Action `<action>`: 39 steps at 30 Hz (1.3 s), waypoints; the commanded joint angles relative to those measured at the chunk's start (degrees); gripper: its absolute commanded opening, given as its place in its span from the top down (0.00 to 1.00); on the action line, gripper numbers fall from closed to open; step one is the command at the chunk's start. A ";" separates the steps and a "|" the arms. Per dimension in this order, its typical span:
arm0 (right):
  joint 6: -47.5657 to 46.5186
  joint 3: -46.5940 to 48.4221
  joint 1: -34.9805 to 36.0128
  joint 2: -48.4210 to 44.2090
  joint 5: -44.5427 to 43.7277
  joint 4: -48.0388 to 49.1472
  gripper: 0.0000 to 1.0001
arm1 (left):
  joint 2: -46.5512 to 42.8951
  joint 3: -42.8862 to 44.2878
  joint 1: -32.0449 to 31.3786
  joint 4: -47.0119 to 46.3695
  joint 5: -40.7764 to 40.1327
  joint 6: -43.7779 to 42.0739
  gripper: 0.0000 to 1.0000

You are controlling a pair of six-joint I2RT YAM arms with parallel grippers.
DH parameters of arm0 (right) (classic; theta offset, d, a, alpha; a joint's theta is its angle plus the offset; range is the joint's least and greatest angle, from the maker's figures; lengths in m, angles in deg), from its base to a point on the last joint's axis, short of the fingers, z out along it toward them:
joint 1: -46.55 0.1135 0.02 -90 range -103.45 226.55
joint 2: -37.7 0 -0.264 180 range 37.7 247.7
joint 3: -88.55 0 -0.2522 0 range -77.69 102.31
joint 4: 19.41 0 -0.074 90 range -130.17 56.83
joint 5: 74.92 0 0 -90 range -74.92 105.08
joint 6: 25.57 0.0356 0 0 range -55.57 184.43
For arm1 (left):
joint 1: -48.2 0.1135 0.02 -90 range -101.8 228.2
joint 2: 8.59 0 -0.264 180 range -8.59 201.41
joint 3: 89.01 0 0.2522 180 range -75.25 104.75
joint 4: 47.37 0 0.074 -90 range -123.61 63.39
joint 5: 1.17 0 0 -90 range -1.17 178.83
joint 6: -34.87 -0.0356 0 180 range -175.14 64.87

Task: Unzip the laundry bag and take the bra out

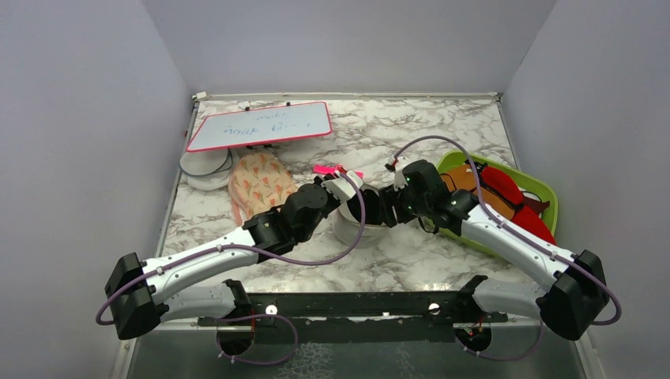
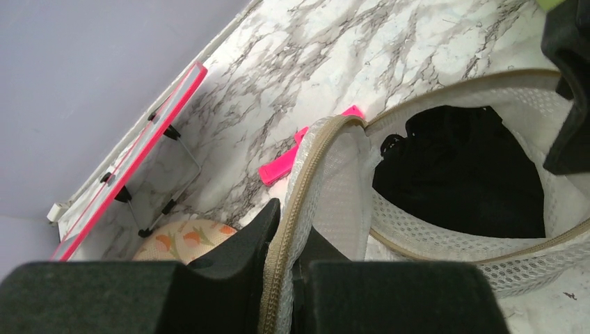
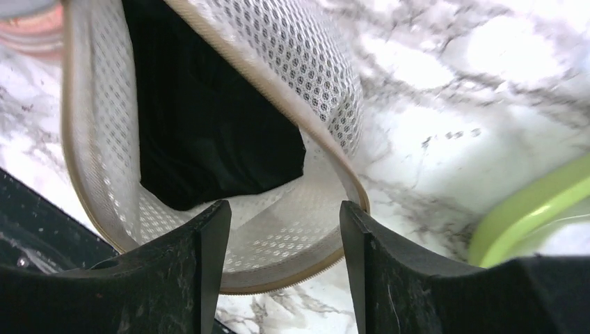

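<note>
Left wrist: left gripper (image 2: 286, 238) pinching bag (image 2: 341, 182) rim;
Right gripper (image 3: 284, 213): spread (over bag edge);
Bra (image 2: 459, 167): soft, light; pinch exposed fold

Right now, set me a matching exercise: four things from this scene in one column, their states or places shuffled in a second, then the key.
Things:
1. left gripper
2. right gripper
3. bra
4. green tray

States or places:
A. lies inside the open laundry bag
B. open, fingers apart over the bag's rim
C. holds red and orange garments, on the robot's right
D. shut on the bag's zip rim

Pairs: 1-D, 2-B, 3-A, 4-C
</note>
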 commanded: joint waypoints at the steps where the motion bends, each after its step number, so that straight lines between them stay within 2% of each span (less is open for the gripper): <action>1: -5.74 6.34 -0.20 0.32 -3.41 -1.82 0.41 | -0.02 2.12 -0.13 -0.22 -1.43 0.16 1.00; 3: -6.92 6.85 -0.21 -0.38 4.04 1.21 0.40 | -0.01 2.25 -0.06 -0.15 -1.18 0.23 1.00; 6: -4.65 6.91 -0.16 -0.34 10.11 5.99 0.38 | 0.23 2.31 -0.13 0.06 -1.06 0.36 1.00; 12: 1.10 7.66 0.63 4.71 13.16 11.41 0.40 | 0.79 2.47 -0.12 0.59 -1.05 0.97 1.00; 16: 1.95 7.56 0.94 6.36 11.50 12.63 0.40 | 1.17 3.12 -0.06 2.11 -1.28 2.86 1.00; 18: 1.57 7.88 0.90 7.05 10.41 11.85 0.40 | 1.83 4.89 0.67 5.17 -0.81 6.89 1.00; 22: -0.06 8.28 0.94 6.77 11.09 10.57 0.40 | 5.55 11.51 2.39 19.45 2.91 22.13 1.00; 25: -1.18 8.19 0.94 4.82 11.83 9.92 0.38 | 5.31 12.84 3.27 26.10 6.08 33.36 1.00; 32: -3.28 8.62 0.94 2.81 13.06 6.37 0.37 | -5.41 5.60 9.40 27.68 17.14 57.08 1.00; 35: -4.01 8.18 0.92 2.83 16.47 6.65 0.37 | -10.17 2.51 12.01 26.88 19.91 61.82 1.00; 39: -3.84 7.65 1.13 4.79 20.13 8.21 0.38 | -11.12 1.62 13.60 28.28 18.58 59.70 0.98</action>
